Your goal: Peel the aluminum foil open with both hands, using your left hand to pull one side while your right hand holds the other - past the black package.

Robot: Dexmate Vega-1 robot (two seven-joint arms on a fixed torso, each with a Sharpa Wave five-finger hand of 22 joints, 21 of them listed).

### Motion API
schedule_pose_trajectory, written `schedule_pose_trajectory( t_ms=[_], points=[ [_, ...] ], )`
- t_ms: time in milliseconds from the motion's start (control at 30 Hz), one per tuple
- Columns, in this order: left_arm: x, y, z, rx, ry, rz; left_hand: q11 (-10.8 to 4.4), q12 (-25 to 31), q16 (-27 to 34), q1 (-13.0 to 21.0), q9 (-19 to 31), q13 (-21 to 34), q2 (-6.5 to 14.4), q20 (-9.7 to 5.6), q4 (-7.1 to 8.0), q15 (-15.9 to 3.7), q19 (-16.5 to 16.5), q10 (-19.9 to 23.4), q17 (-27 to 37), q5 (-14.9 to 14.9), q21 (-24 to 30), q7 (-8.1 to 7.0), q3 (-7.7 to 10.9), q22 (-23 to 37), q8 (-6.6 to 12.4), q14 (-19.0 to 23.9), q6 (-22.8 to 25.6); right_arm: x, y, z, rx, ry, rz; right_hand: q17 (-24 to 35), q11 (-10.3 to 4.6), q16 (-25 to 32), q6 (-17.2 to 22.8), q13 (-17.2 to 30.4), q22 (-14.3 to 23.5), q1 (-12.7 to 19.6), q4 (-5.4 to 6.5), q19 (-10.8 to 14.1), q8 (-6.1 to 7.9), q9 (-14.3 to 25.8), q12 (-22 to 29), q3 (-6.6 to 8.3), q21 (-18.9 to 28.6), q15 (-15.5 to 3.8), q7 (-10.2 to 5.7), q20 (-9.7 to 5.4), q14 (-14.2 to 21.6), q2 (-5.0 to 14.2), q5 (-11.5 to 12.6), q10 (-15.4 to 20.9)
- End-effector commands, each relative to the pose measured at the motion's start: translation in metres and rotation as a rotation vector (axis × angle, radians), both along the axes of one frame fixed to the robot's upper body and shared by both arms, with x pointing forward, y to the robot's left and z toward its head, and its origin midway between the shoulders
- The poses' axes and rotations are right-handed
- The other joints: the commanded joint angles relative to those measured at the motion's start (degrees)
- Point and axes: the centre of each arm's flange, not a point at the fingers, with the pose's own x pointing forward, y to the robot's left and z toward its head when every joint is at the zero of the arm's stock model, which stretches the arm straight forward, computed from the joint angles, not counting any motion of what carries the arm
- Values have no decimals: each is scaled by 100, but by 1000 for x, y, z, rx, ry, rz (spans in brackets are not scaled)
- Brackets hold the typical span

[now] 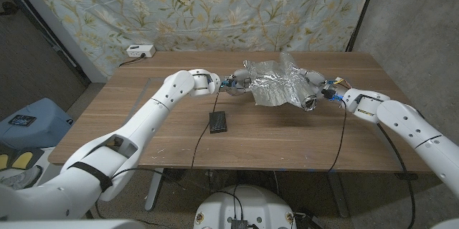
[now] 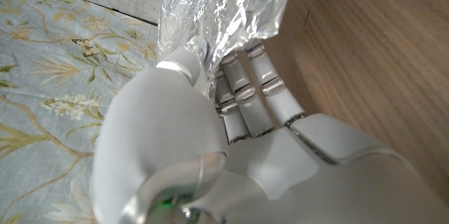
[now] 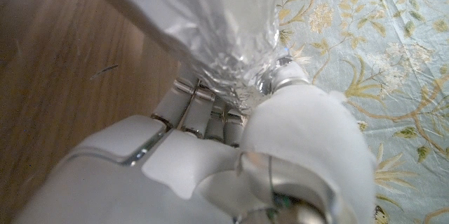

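Observation:
A crumpled sheet of aluminum foil (image 1: 276, 82) hangs stretched above the far middle of the wooden table (image 1: 143, 121). My left hand (image 1: 237, 82) grips its left edge; in the left wrist view the foil (image 2: 217, 13) is pinched between thumb and fingers (image 2: 245, 87) of that hand (image 2: 210, 154). My right hand (image 1: 313, 89) grips the right edge; in the right wrist view the foil (image 3: 210, 27) runs into the grasp of the hand (image 3: 231, 161). A small black package (image 1: 218, 121) lies flat on the table, nearer than the foil and to its left.
A black cable (image 1: 201, 132) runs from my left wrist over the table's front edge, passing the black package. Another cable (image 1: 339, 132) hangs from my right wrist. A white box (image 1: 139, 50) sits at the far left corner. A floral cloth (image 1: 215, 6) hangs behind.

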Motion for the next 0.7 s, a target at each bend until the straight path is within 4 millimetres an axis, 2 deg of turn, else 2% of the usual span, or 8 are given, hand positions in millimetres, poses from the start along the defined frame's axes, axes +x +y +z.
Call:
schedule_pose_trajectory(
  t_ms=[33,100,200,367,500,633,700],
  points=[
    [-4,8,2,10,-21,31,-239,27,-27,56,11,18,-5,13,0,-51,-22,198,23,1,46,247,-4,22,-8,22,265,5,-2,-7,52,-11,47,-136,-213,-152,129,-157,-3,-107,16,-94,-1,-6,-104,75,-102,-33,-211,-685,-129,-17,37,307],
    [-5,9,3,18,-26,43,-224,29,-29,58,11,21,1,13,2,-54,-30,200,29,0,58,247,-5,21,-12,21,259,7,0,-8,62,-13,63,-165,-214,-183,130,-196,-5,-118,14,-110,-1,-11,-132,85,-125,-25,-215,-670,-150,-18,38,315],
    [-5,10,3,17,-28,42,-233,24,-32,62,12,14,-2,11,-1,-57,-32,204,36,-1,74,242,-7,20,-11,22,265,8,1,-9,77,-13,84,-268,-225,-291,138,-318,-9,-165,8,-220,1,-25,-231,104,-215,7,-249,-558,-233,-43,37,323],
    [-6,11,3,19,-29,42,-226,19,-41,65,14,10,1,12,1,-58,-48,204,47,-3,105,231,-11,17,-14,18,263,9,1,-10,91,-18,104,-517,-247,-549,150,-607,-4,-300,9,-491,12,-58,-505,145,-407,81,-282,-156,-417,-89,37,264],
    [-6,11,3,23,-29,45,-238,20,-48,66,15,14,-2,11,1,-63,-59,205,58,-6,130,234,-17,15,-15,14,268,10,1,-12,94,-21,107,-637,-204,-655,148,-735,-4,-439,43,-710,16,-75,-625,117,-537,140,-265,57,-487,-150,29,272],
    [-5,11,3,26,-26,45,-240,22,-43,63,17,24,4,9,7,-52,-67,198,67,-7,150,237,-20,13,-17,35,267,10,0,-12,98,-19,110,-709,-150,-713,129,-807,-6,-512,53,-732,11,-87,-701,100,-584,174,-230,129,-526,-191,30,261],
    [-5,11,3,32,-24,49,-240,21,-45,67,17,20,2,8,4,-56,-70,204,72,-8,163,235,-22,12,-18,35,266,11,0,-13,96,-20,111,-749,-139,-739,116,-853,-7,-633,99,-758,7,-94,-750,49,-622,215,-214,154,-539,-240,22,252]
  ],
)
